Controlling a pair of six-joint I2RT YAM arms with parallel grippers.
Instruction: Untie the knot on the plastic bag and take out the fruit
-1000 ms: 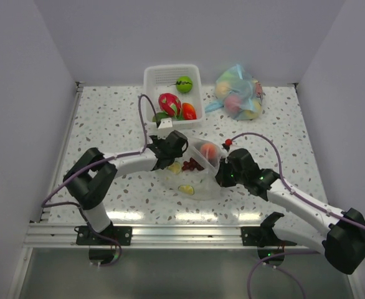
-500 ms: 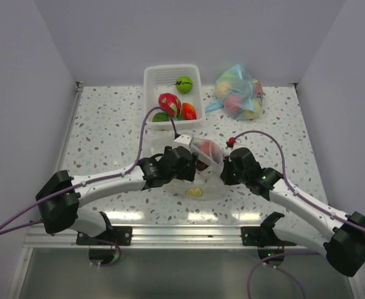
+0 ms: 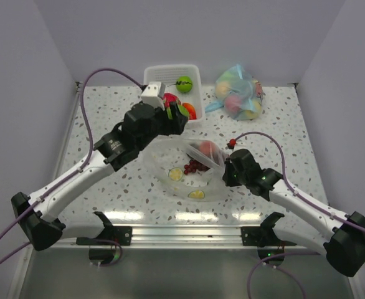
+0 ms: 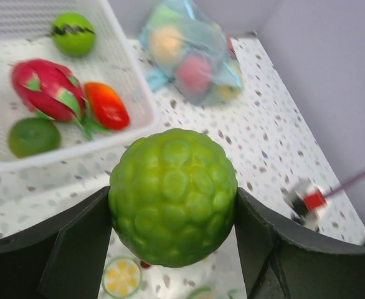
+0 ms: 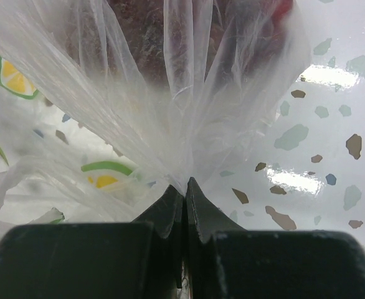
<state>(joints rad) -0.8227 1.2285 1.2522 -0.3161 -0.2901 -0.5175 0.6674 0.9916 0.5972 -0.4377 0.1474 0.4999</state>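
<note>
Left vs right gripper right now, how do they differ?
The left gripper holds a bumpy green round toy fruit, jaws spread wide; the right gripper is pinched shut on the thin clear plastic bag. Left is by the white plastic basket; right is mid-table. Both are black and gripping something.

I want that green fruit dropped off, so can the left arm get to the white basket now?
Likely yes: the left gripper, holding the bumpy green fruit, is at the white basket's near rim with nothing between.
</note>
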